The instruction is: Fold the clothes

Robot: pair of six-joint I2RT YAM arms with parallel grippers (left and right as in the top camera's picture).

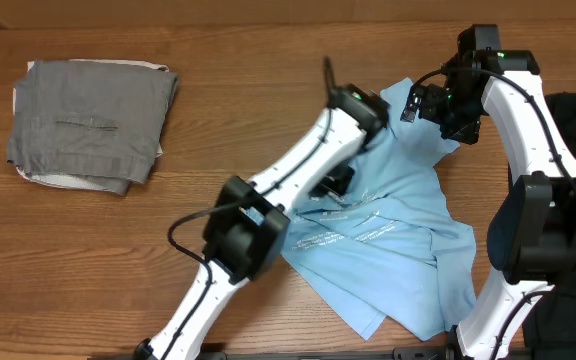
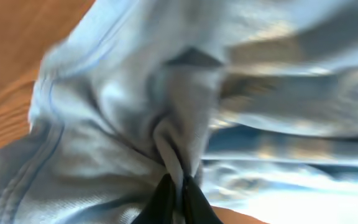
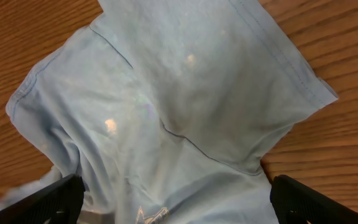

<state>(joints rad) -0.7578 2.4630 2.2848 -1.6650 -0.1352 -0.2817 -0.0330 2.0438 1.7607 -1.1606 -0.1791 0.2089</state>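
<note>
One light blue T-shirt (image 1: 388,250) lies crumpled toward the right edge of the worktop (image 1: 268,80). The left hand (image 2: 178,186) is closed, pinching one fold of it. The right hand (image 3: 178,198) stands wide open, empty, above its far corner. One folded grey garment (image 1: 93,120) occupies the far-left corner.

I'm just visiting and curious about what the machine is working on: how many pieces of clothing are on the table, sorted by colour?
light blue T-shirt: 1
grey folded garment: 1
Total: 2
A white edge shows under the grey one; I cannot tell whether it is a separate piece.
</note>
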